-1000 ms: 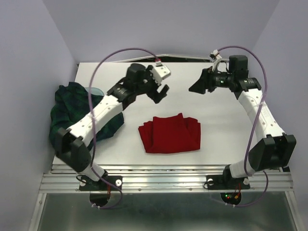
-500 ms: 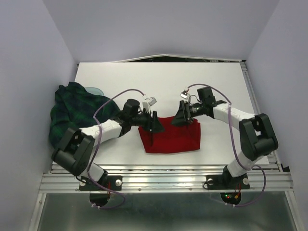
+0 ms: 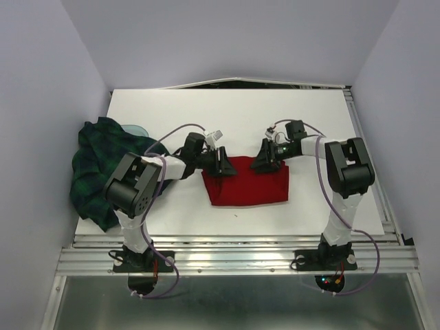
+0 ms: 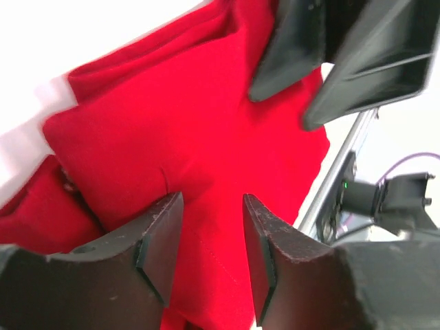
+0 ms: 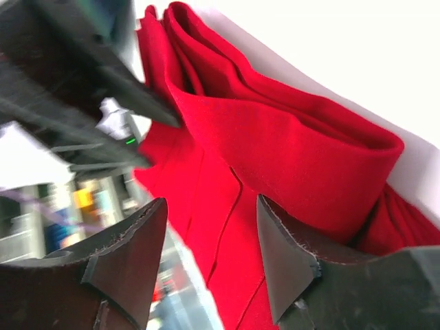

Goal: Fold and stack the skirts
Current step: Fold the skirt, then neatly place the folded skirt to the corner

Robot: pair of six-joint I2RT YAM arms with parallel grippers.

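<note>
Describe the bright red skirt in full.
The bright red cloth skirt lies folded into a rough rectangle, layered folds showing along its far edge, flat on the white table near its front middle. The left end effector and right end effector meet its far edge, jaws parted over cloth.

The folded skirt [image 3: 249,184] is laid mid-table [image 3: 206,117], its far edge seemingly met by the left gripper [image 3: 221,167] and right gripper [image 3: 265,159], with the heaped skirt [image 3: 96,172] left of it.
</note>
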